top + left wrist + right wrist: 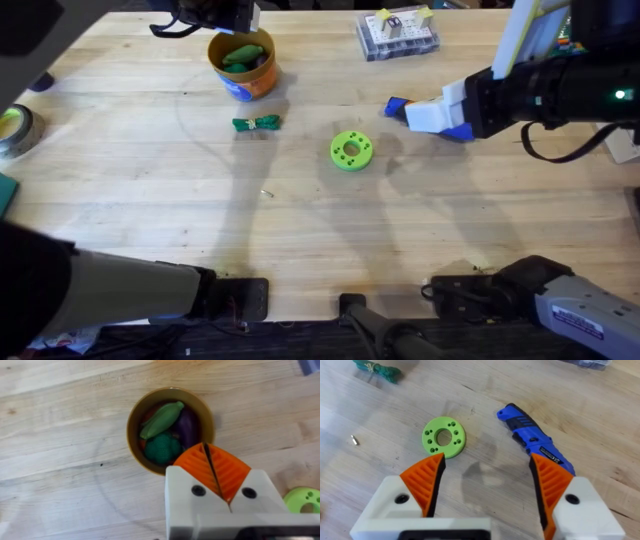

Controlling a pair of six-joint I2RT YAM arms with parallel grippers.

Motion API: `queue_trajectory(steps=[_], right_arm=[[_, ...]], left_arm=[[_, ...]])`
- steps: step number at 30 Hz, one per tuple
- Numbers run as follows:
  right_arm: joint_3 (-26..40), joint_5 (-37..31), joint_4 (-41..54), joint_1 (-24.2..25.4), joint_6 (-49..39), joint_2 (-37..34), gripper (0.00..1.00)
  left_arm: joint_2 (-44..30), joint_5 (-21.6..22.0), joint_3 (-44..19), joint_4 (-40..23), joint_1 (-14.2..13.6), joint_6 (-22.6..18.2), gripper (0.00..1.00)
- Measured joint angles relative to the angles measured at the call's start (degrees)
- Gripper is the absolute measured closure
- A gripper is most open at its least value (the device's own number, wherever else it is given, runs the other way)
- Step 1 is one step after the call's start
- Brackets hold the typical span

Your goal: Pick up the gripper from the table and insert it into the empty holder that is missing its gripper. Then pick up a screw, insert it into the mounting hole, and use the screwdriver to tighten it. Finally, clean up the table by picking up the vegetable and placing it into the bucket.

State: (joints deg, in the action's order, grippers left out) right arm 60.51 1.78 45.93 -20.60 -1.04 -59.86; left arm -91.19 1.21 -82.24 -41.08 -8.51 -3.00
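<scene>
Vegetable (256,123) lies upper-left of centre, below the bucket (243,66); my left gripper (216,476) is pressed closed, right gripper (487,485) spread wide.

Bare worktop (300,250) fills the lower middle of the overhead frame, apart from a tiny screw (265,192). The bucket (243,65), the vegetable (256,123), the green disc (351,150) and the screwdriver (398,106) crowd the upper middle.
</scene>
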Motion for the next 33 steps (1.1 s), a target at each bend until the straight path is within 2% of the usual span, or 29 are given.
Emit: queue_trajectory(steps=[7, 9, 11, 14, 19, 23, 27, 28, 29, 32, 33], right_arm=[[0.0, 0.0, 0.7, 0.0, 0.0, 0.0, 0.024], [0.0, 0.0, 0.8, 0.0, 0.0, 0.0, 0.024], [0.0, 0.0, 0.8, 0.0, 0.0, 0.0, 0.024], [0.0, 0.0, 0.8, 0.0, 0.0, 0.0, 0.024], [0.0, 0.0, 0.8, 0.0, 0.0, 0.0, 0.024], [0.0, 0.0, 0.8, 0.0, 0.0, 0.0, 0.024], [0.0, 0.0, 0.8, 0.0, 0.0, 0.0, 0.024], [0.0, 0.0, 0.8, 0.0, 0.0, 0.0, 0.024], [0.0, 0.0, 0.8, 0.0, 0.0, 0.0, 0.024], [0.0, 0.0, 0.8, 0.0, 0.0, 0.0, 0.024], [0.0, 0.0, 0.8, 0.0, 0.0, 0.0, 0.024]], left_arm=[[-1.9, 0.0, 0.4, -0.8, 0.4, 0.1, 0.981], [-1.8, -0.2, 0.4, -2.5, 0.4, -0.2, 0.981], [-1.6, -1.2, 0.4, -5.7, 0.4, -2.3, 0.981], [-1.2, -3.2, 0.4, -13.0, 0.3, -9.2, 0.981], [-0.3, -4.8, 0.4, -21.2, -0.2, -24.3, 0.981], [0.0, -5.1, 1.3, -21.2, -0.2, -31.6, 0.995], [0.3, -5.3, 6.3, -19.8, -0.2, -38.4, 0.995], [0.3, -5.4, 8.1, -19.0, -0.2, -40.3, 0.942], [0.3, -5.4, 10.0, -18.0, -0.2, -41.9, 0.836], [0.1, -5.1, 14.7, -14.6, -0.2, -45.2, 0.368], [0.1, -4.8, 15.9, -13.2, -0.2, -45.8, 0.27]])
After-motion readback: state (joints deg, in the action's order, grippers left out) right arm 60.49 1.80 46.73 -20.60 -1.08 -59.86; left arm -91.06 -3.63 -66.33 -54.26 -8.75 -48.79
